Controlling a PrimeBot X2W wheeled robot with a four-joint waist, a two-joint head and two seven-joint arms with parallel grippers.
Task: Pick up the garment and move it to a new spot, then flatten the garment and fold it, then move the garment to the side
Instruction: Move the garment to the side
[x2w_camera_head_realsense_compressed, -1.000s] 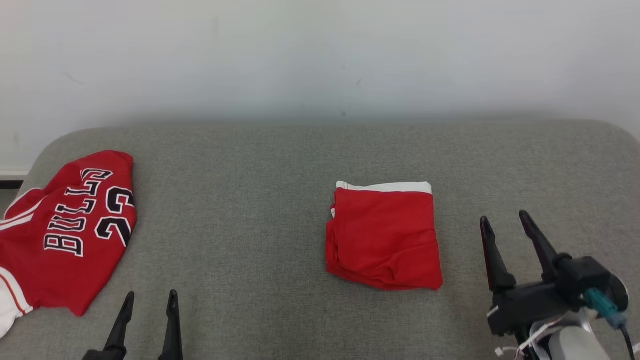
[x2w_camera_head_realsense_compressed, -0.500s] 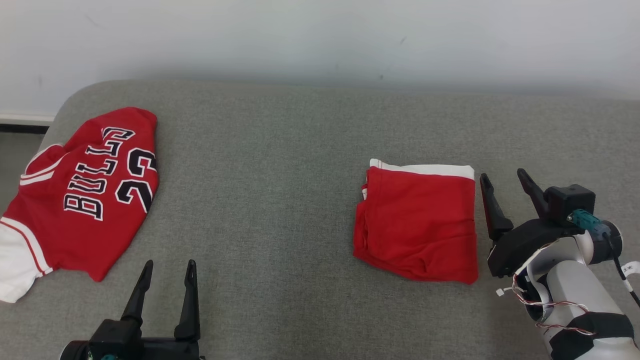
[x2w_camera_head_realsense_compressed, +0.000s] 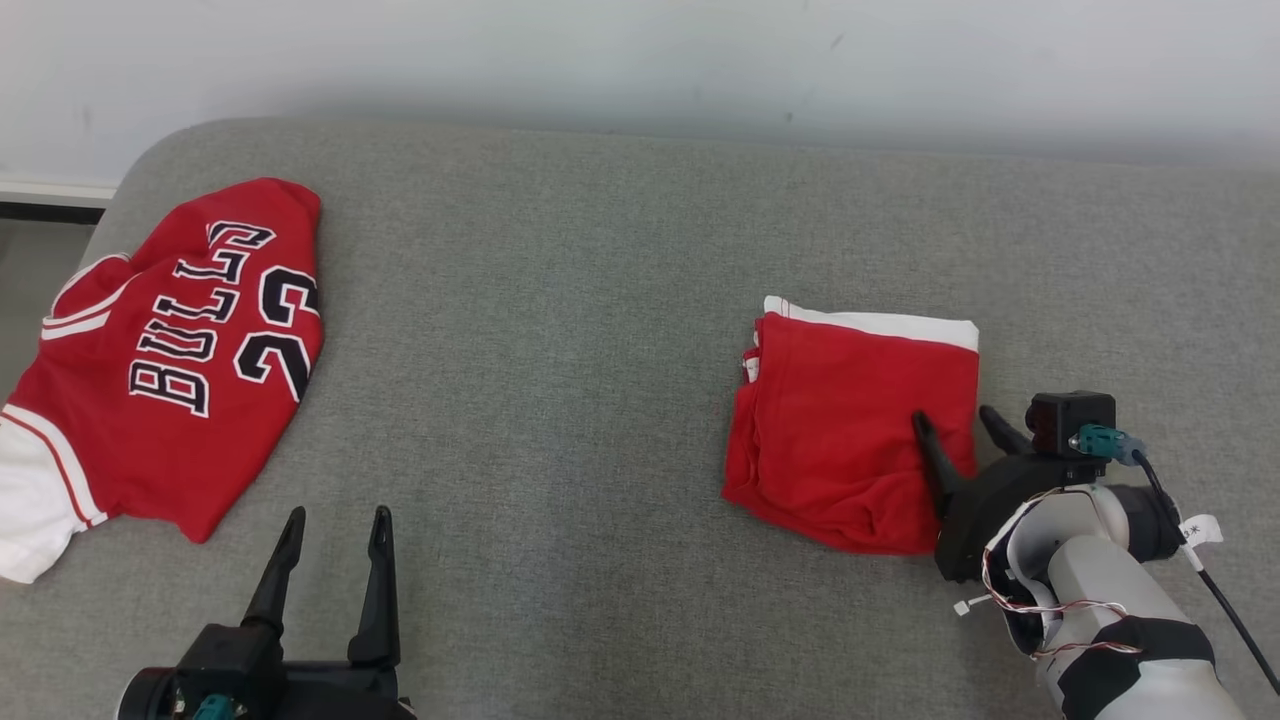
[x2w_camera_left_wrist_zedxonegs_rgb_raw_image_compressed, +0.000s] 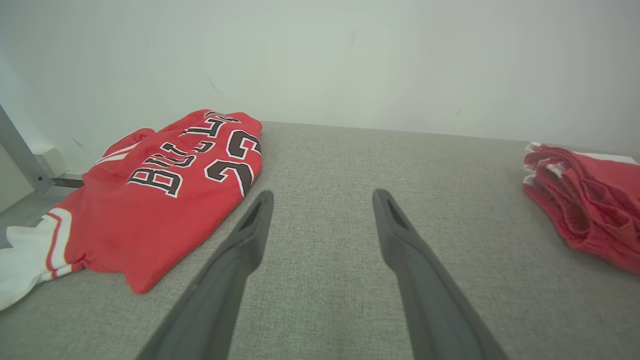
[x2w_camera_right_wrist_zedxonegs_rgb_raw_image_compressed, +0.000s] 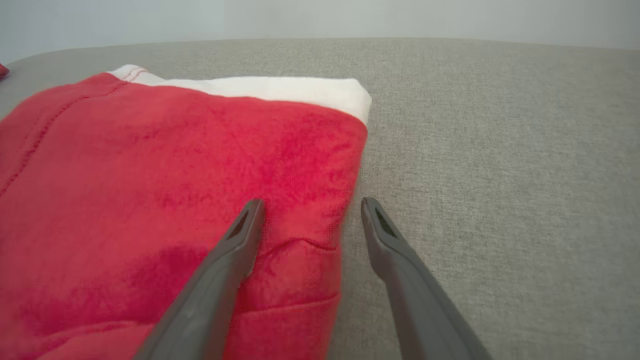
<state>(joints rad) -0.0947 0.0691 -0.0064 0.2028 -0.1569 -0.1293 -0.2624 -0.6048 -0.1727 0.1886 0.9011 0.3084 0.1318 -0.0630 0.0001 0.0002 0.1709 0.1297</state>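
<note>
Since the earlier frames my right gripper has come in from the bare cloth of the grey cushion to the right edge of the folded red garment, and my head camera has swung too, so the whole scene sits shifted in the head view. The fingers are spread and pinch nothing: in the right wrist view one lies over the red cloth and the other over bare cushion just beside that edge. Whether either tip touches, I cannot tell. The folded garment, its white band toward the cushion's far edge, rests on the right half of the cushion, between far and near edges. I judge it folded already and awaiting the move to the side. My left gripper, likewise spread and empty, hangs by the near edge. It lies between that bundle and a red numbered jersey spread at the cushion's left end. Hazards from here: closing as I stand may catch only the top layers, so the lower folds drop open on lifting. A tip pushed in too low could shove the edge and bunch the stack. Holding one side alone lets the far side sag and unfold. Dragging over the rough weave would pull the layers askew.
</note>
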